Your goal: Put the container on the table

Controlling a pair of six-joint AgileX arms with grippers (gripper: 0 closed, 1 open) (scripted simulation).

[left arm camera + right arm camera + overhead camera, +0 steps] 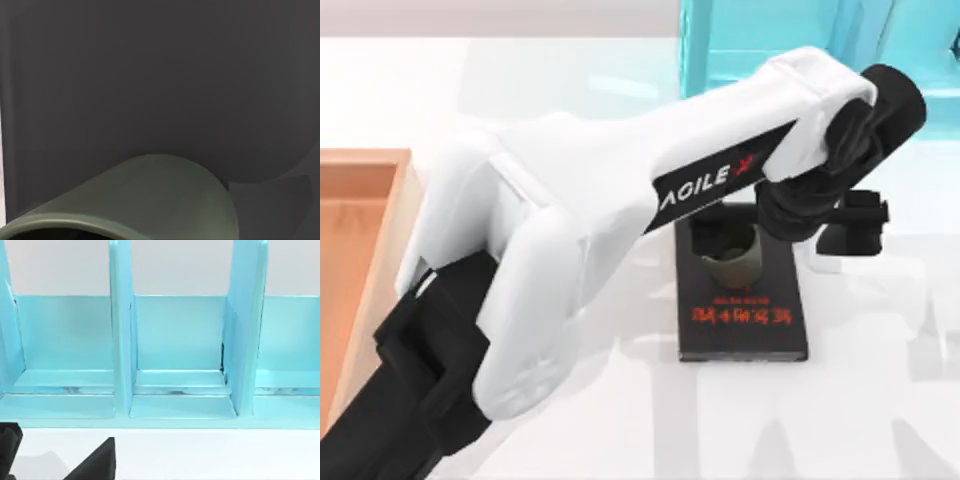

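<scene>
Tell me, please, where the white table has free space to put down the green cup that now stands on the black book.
Bare table lies right of the black book and in front of it, toward the lower edge of the top view. It is crowded at the container, where the left gripper works, with the turquoise shelf behind. The wooden tray takes the left edge.

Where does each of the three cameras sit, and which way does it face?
Top view: above the table, looking down; left arm reaches to the container on the black book.
Left wrist view: on the left arm, close to the container against the book's dark cover.
Right wrist view: on the right arm, facing the turquoise shelf; dark parts at the lower edge.
Shared: top and left wrist views both show container and book.
</scene>
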